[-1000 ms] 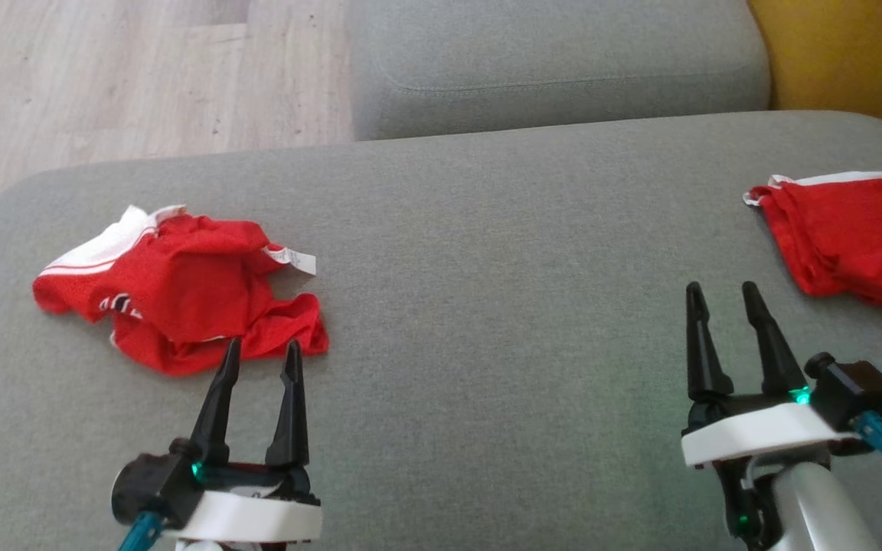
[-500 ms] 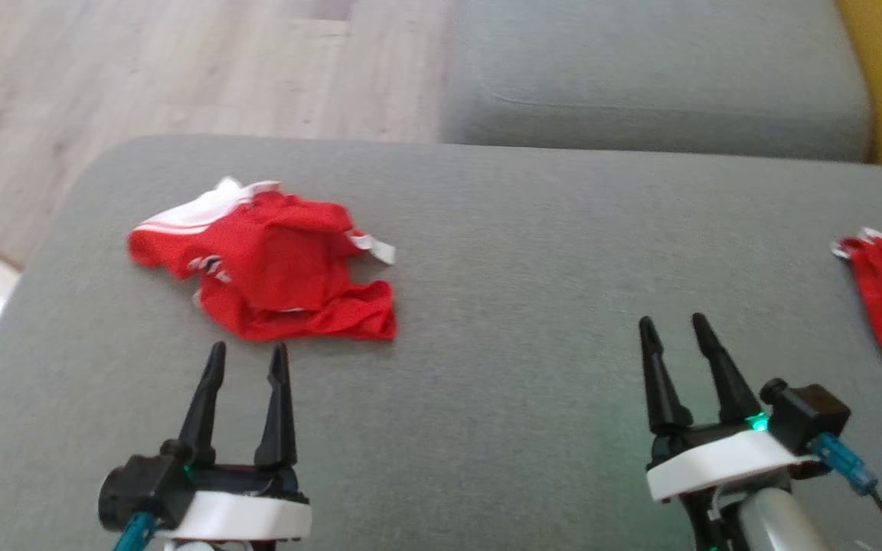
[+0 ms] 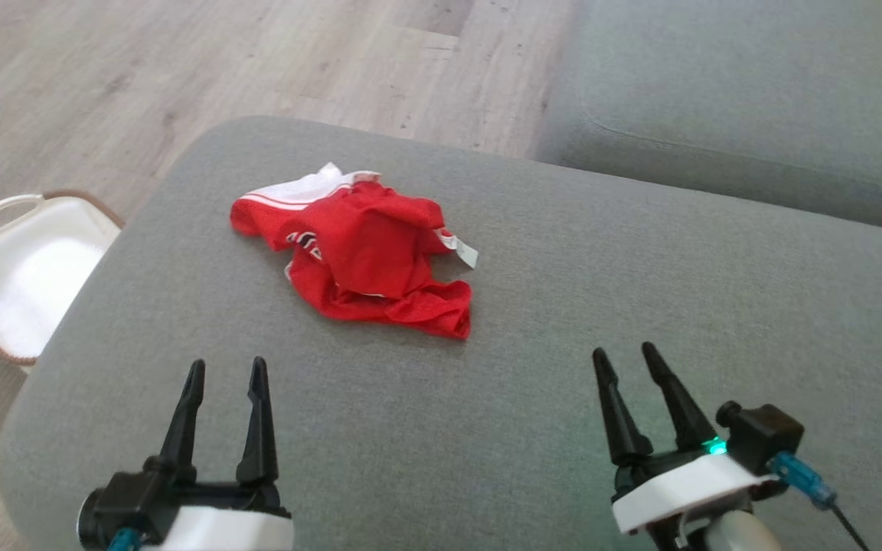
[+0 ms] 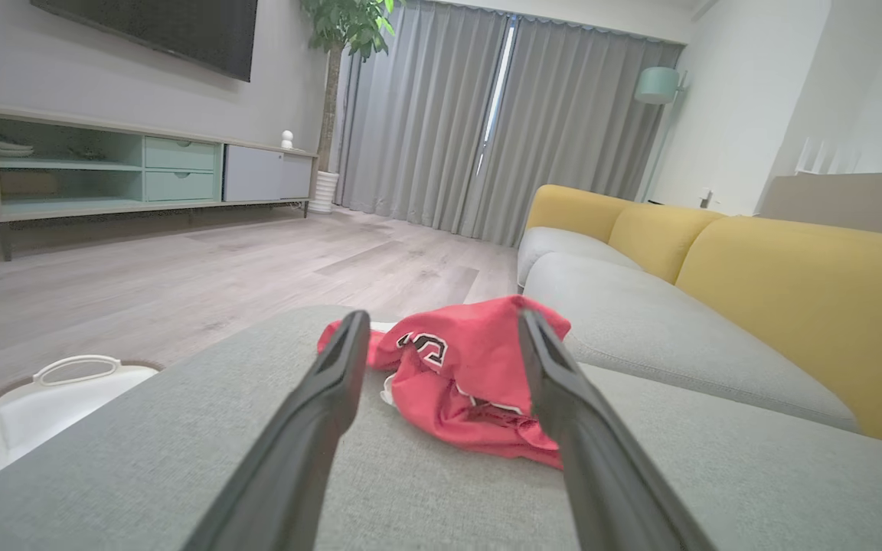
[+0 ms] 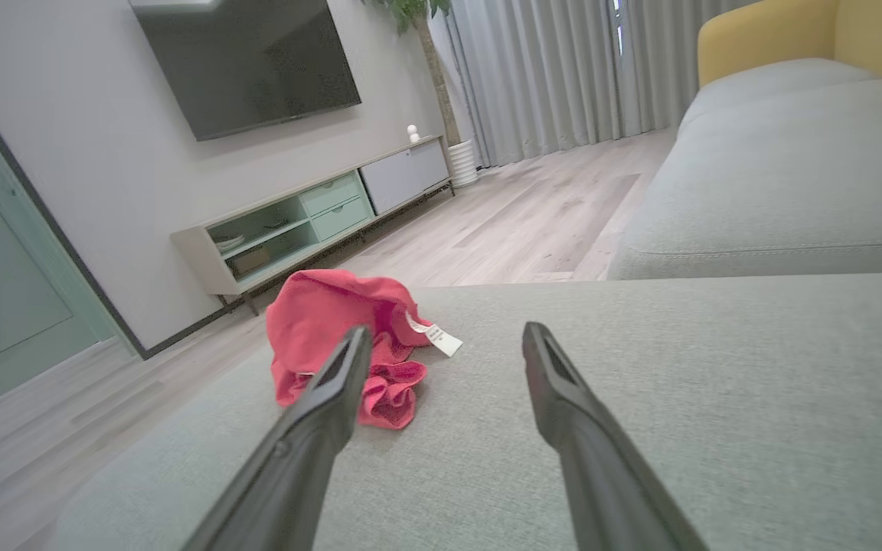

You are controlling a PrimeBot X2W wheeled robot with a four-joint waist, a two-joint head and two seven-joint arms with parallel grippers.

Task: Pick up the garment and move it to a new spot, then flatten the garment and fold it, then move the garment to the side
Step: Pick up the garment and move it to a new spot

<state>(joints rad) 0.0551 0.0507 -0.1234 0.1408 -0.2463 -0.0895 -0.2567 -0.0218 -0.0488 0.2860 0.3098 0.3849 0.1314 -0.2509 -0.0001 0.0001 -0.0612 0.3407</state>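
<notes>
both claws spread wide, left gripper (image 3: 225, 373) and right gripper (image 3: 628, 358) short of the crumpled garment (image 3: 360, 256); a shallow pinch could snag one layer

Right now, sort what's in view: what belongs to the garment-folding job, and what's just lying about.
Job: crumpled red garment on the grey cushion; left gripper and right gripper, both open, empty.
Lying about: white basket on the floor; TV cabinet; potted plant.

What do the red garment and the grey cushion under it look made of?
Red garment: probably thin synthetic jersey, maybe mesh; it crumples in soft folds, faint sheen. Grey cushion: woven upholstery fabric, matte; fine heathered weave shows.
</notes>
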